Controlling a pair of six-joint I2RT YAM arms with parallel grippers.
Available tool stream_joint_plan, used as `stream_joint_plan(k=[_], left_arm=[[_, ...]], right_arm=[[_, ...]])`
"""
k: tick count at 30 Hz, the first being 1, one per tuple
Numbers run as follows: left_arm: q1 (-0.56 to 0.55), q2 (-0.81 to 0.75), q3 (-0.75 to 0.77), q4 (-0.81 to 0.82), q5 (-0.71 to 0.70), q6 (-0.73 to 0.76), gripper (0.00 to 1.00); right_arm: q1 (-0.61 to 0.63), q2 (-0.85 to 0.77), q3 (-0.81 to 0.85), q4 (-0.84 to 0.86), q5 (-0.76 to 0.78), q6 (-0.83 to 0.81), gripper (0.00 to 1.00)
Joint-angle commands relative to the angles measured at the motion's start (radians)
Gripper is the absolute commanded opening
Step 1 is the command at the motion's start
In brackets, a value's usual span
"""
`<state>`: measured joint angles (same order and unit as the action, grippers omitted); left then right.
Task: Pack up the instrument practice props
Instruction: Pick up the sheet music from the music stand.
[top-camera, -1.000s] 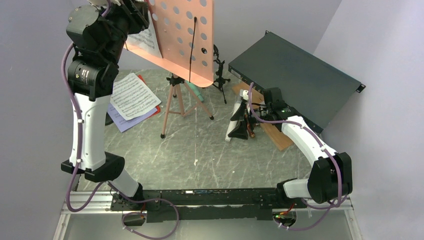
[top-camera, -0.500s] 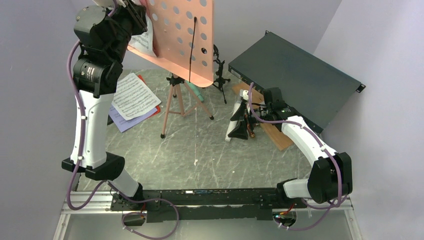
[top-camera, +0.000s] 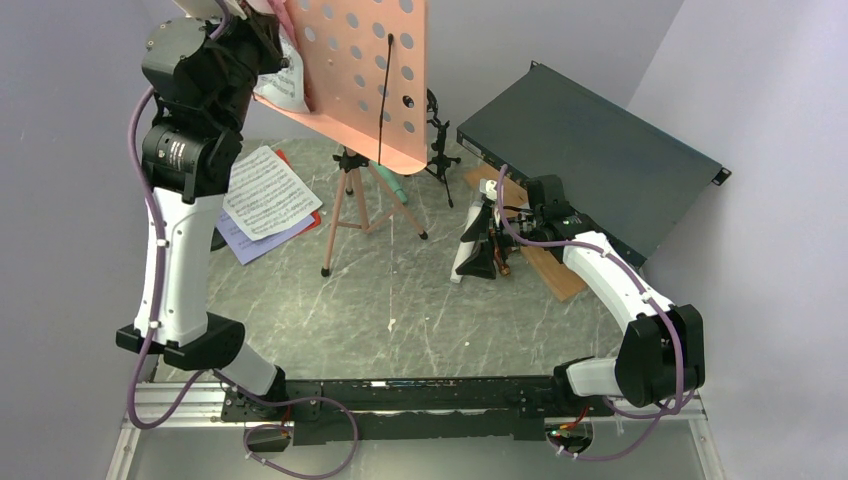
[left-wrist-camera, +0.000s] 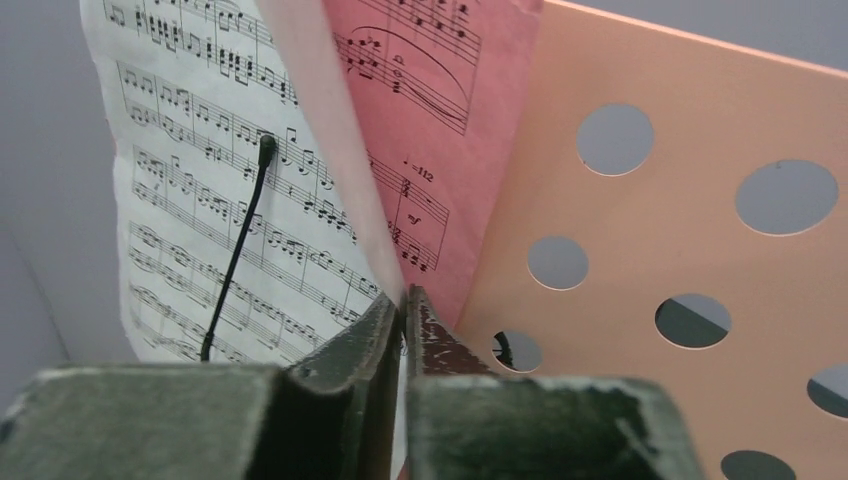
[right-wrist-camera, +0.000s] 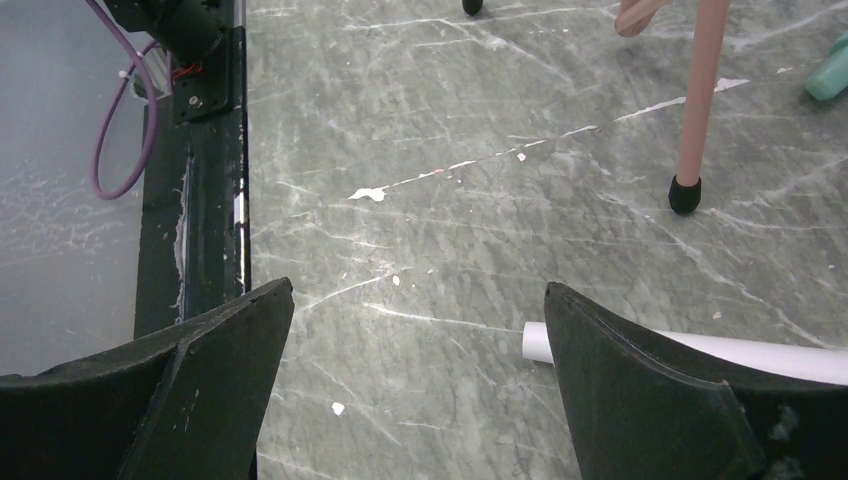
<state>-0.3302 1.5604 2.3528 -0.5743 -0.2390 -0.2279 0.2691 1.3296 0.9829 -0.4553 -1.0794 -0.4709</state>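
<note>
Top: nothing was packed yet. The stand (top-camera: 365, 70) stood upright and loose pages (top-camera: 262, 190) lay on the surface (top-camera: 420, 300). The left tool (top-camera: 272, 35) was up at the stand's left edge, the right tool (top-camera: 482, 250) low over the surface.
Left wrist: the tool was a narrow slit, apparently pinching the white page (left-wrist-camera: 200, 200) on the stand.
Right wrist: the tool was wide and empty, with the white tube (right-wrist-camera: 700, 352) just beside one finger.
</note>
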Motion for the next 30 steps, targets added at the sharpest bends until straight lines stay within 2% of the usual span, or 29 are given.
stream_joint_plan(k=[1,2,16,24,30], left_arm=[[-0.003,-0.040,-0.001,0.058,-0.007,0.025,0.04],[-0.003,-0.042,-0.004,0.058,0.000,0.024,0.00],[-0.003,-0.164,-0.145,0.075,0.216,-0.050,0.00],[-0.003,-0.220,-0.197,0.103,0.196,-0.047,0.00],[-0.003,-0.225,-0.176,0.146,0.249,-0.064,0.00]], right_arm=[[-0.004,0.015,0.028,-0.007,-0.030,-0.017,0.99],[-0.004,0.015,0.028,-0.008,-0.029,-0.017,0.99],[-0.002,0.018,0.030,-0.011,-0.028,-0.021,0.99],[-0.001,0.017,0.029,-0.009,-0.030,-0.021,0.99],[-0.002,0.019,0.030,-0.011,-0.030,-0.021,0.99]])
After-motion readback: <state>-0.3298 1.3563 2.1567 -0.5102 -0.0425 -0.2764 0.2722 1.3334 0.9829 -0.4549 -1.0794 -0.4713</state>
